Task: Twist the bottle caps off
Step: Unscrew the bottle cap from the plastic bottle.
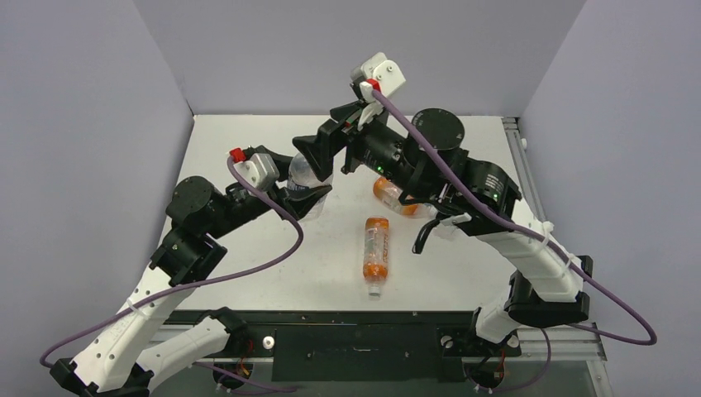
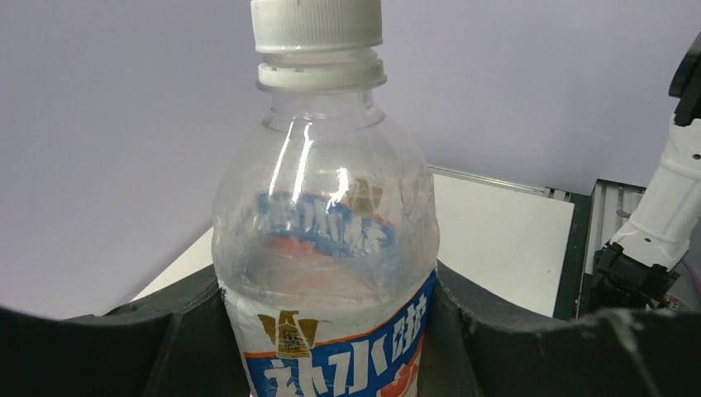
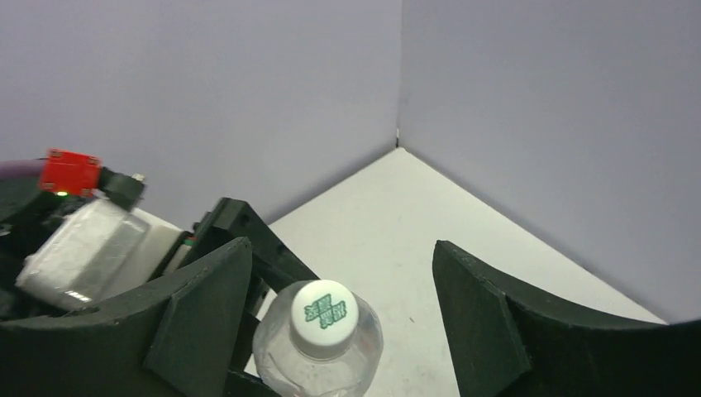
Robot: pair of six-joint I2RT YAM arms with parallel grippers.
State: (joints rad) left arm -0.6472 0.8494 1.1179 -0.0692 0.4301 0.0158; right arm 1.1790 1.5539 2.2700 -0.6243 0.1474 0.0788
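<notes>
White matte table (image 1: 240,128), seen from above. Behind the table, a plain lavender-grey back wall (image 1: 248,50). Along the table's left side, a left wall (image 1: 74,124) of the same colour. Along its right side, a matching right wall (image 1: 628,124). Just off the table's right edge, a silvery metal rail (image 1: 519,157). Along the table's near edge, a black base plate (image 1: 355,339).

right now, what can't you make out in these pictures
Top view: clear bottle, its cap hidden under the right jaws.
Top view: one orange bottle partly covered by the right arm; its cap unseen.
Left wrist view: clear bottle's base cut off by the bottom edge.
Any view: whether the cap is loosened.
</notes>
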